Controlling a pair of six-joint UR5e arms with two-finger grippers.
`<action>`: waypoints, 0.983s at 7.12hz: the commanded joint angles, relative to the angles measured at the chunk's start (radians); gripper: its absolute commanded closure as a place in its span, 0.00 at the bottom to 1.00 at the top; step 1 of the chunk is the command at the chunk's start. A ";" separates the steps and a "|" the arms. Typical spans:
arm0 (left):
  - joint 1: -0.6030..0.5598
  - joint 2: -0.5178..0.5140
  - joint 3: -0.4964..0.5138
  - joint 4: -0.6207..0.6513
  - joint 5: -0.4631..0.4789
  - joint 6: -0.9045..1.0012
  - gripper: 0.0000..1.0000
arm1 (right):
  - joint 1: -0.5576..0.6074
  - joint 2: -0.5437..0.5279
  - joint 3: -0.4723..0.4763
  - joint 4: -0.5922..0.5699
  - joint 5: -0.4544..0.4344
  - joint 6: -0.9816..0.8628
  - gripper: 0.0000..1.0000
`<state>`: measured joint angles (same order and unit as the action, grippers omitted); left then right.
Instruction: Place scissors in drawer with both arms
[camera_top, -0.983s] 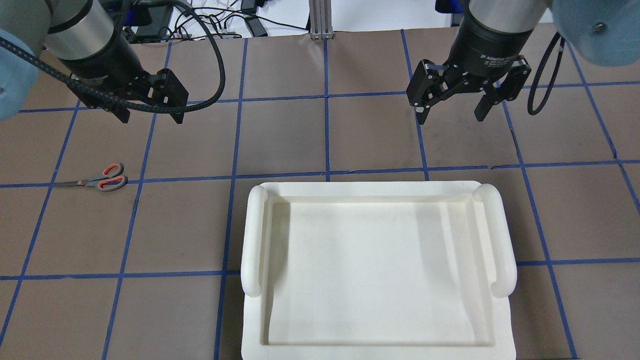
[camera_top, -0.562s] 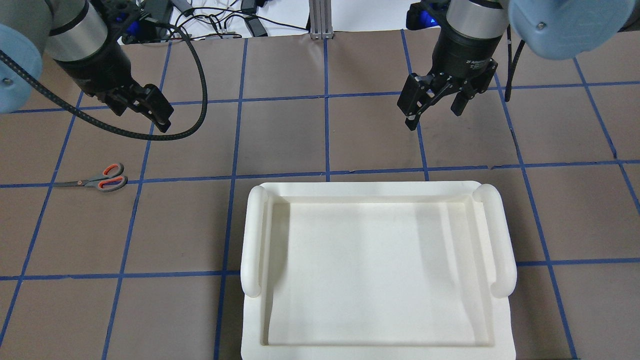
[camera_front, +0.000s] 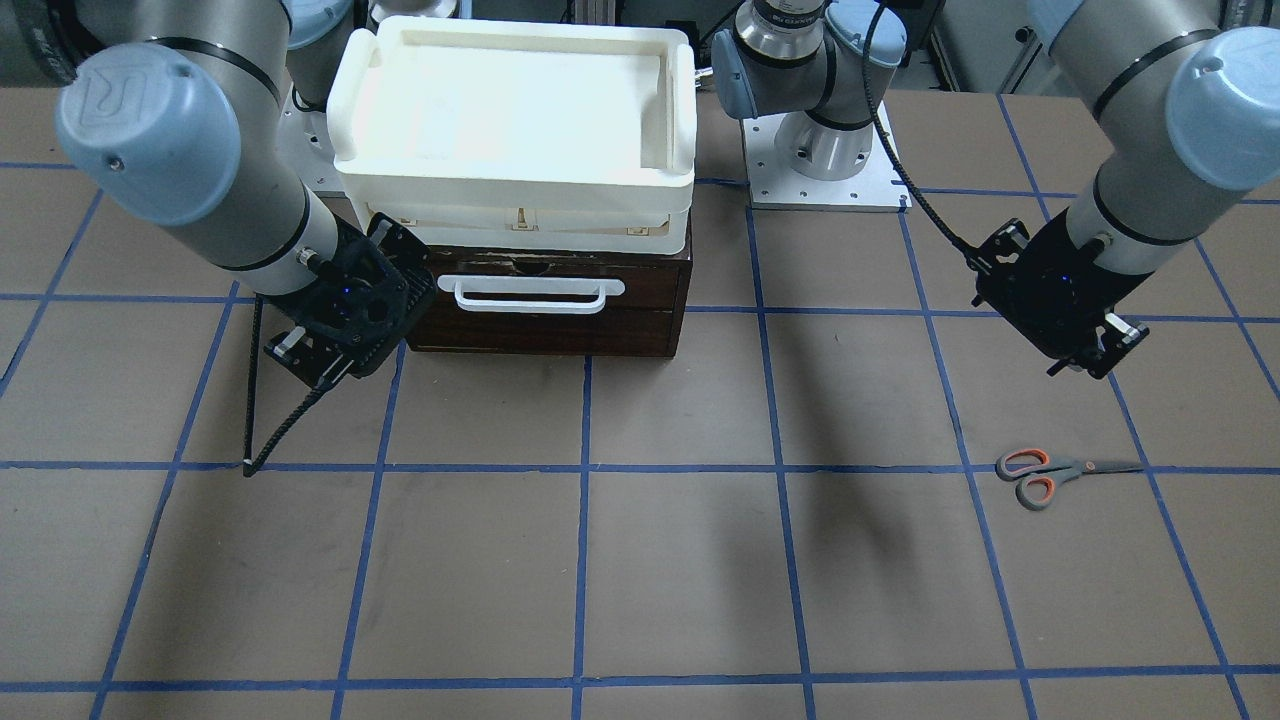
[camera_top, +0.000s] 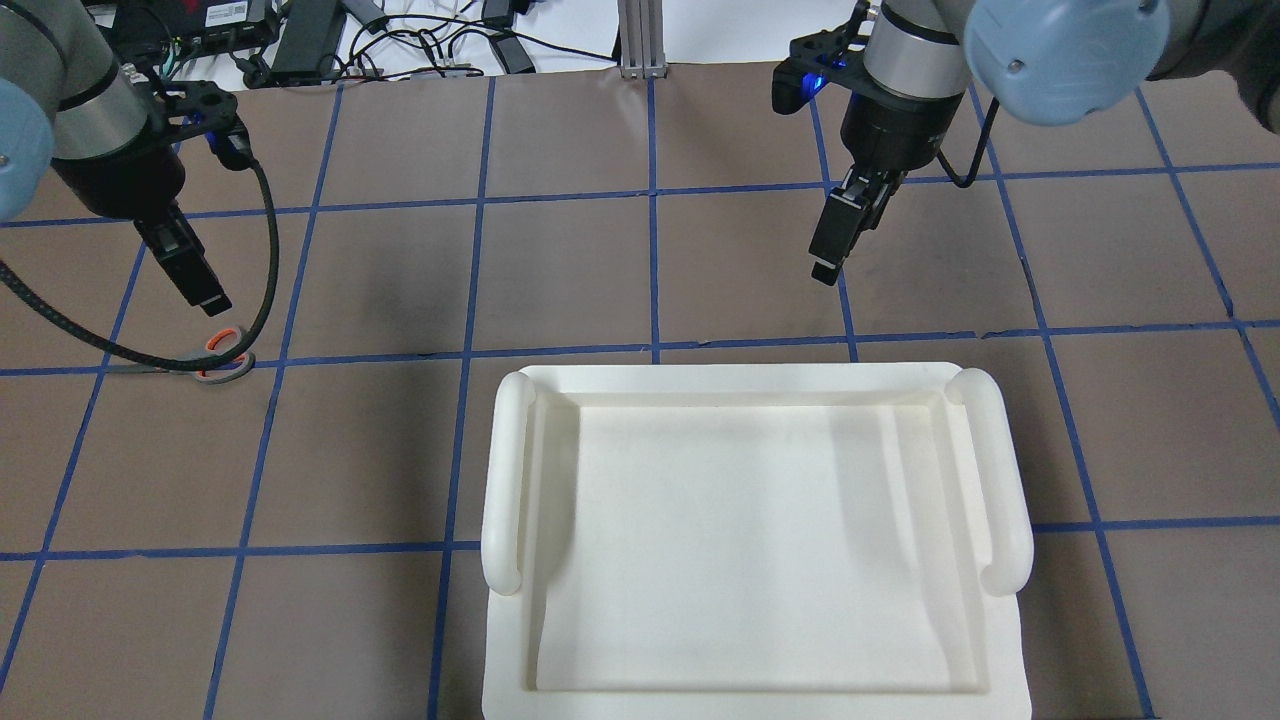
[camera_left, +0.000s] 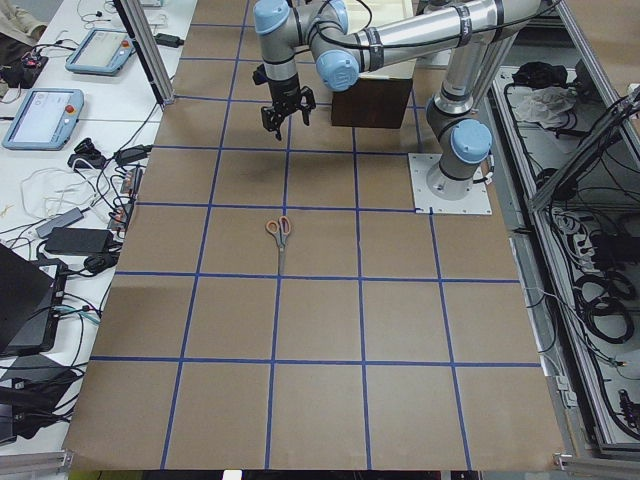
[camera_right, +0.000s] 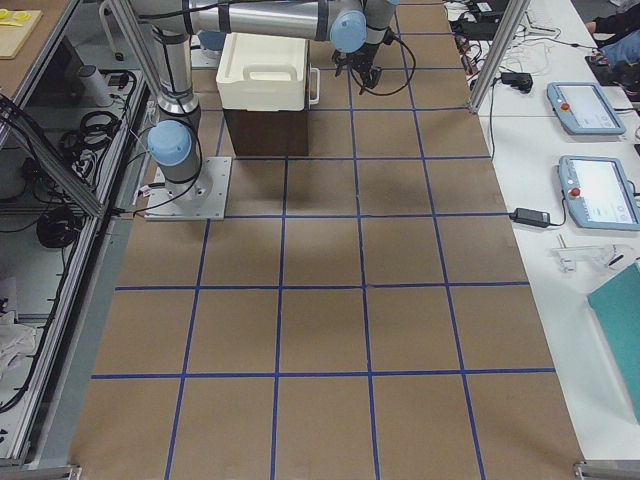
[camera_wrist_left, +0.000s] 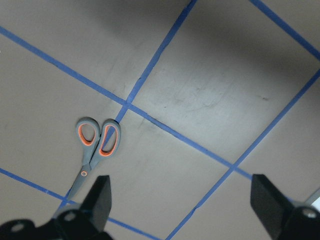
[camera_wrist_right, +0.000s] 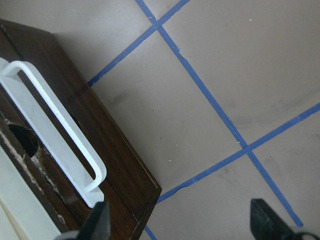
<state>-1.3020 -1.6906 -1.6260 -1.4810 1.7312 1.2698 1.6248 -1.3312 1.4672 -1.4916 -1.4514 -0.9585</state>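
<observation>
Scissors (camera_wrist_left: 90, 159): flat on surface (camera_front: 640, 560), below my left fingers (camera_wrist_left: 100, 197), offset toward one finger, blade tips pointing at it. Left fingers spread, empty; right fingers (camera_wrist_right: 262, 217) likewise, beside drawer (camera_front: 548, 330).

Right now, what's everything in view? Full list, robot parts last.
scissors: one, grey with orange-lined loops, flat on the table on the robot's left side.
drawer: one, dark brown with a white bar handle, looks shut, at the robot's side of the table.
tray: one, white, on top of the drawer.
table: one, brown with a blue tape grid.
pendants: two, grey, on the white bench beside the table.
arms: two, grey-silver with light blue caps, one on each side of the drawer.
left gripper: one, black, open and empty, over the table near the scissors.
right gripper: one, black, open and empty, by the drawer's front corner.
</observation>
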 joint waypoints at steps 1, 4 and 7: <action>0.084 -0.076 -0.038 0.135 0.024 0.368 0.00 | 0.003 0.049 0.001 -0.044 0.002 -0.214 0.00; 0.220 -0.174 -0.092 0.318 0.007 0.678 0.00 | 0.073 0.096 0.002 -0.045 0.032 -0.270 0.00; 0.274 -0.268 -0.145 0.546 -0.051 0.867 0.00 | 0.180 0.124 0.012 -0.030 0.017 -0.391 0.00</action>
<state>-1.0595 -1.9200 -1.7411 -1.0388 1.7026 2.0610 1.7611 -1.2164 1.4739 -1.5289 -1.4236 -1.3056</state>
